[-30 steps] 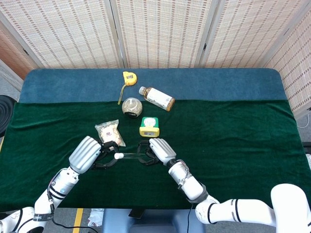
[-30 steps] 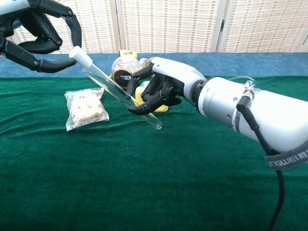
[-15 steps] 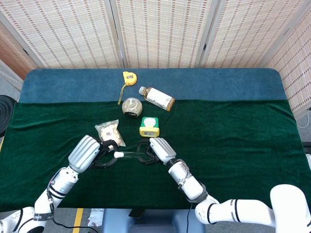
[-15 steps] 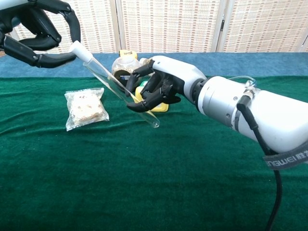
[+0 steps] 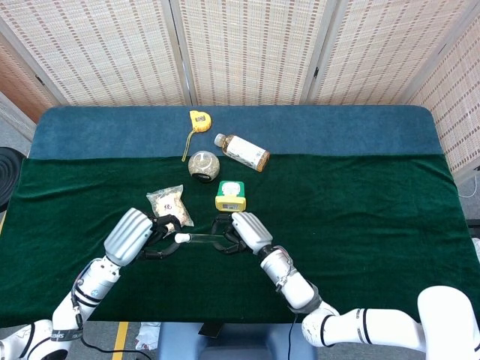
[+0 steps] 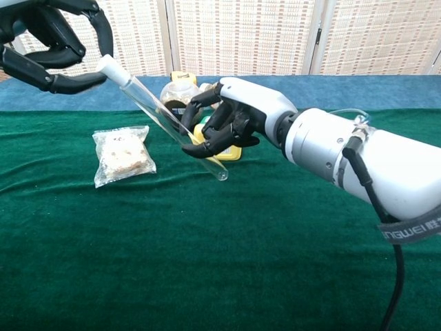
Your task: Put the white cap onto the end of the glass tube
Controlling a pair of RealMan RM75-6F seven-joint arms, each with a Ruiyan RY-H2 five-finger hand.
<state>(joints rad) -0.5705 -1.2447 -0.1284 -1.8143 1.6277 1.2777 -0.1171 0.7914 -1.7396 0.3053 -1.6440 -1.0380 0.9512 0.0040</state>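
Note:
My right hand (image 6: 234, 121) grips the glass tube (image 6: 148, 107) near its lower half and holds it above the green cloth, tilted up to the left. The tube's lower closed end points down to the right. The white cap (image 6: 109, 67) sits at the tube's upper end. My left hand (image 6: 52, 41) pinches the cap between thumb and a curled finger. In the head view the left hand (image 5: 131, 234) and right hand (image 5: 246, 231) face each other, with the cap (image 5: 181, 238) and the tube (image 5: 201, 239) between them.
A clear snack bag (image 6: 122, 153) lies on the cloth under the tube's upper end. Behind the hands are a yellow-green box (image 5: 230, 195), a round jar (image 5: 203, 164), a lying bottle (image 5: 241, 151) and a yellow tape measure (image 5: 198, 120).
Both hands have lifted a little with the tube, which now stands slightly steeper. The cap has stayed at the tube's upper end in the left hand's fingers.

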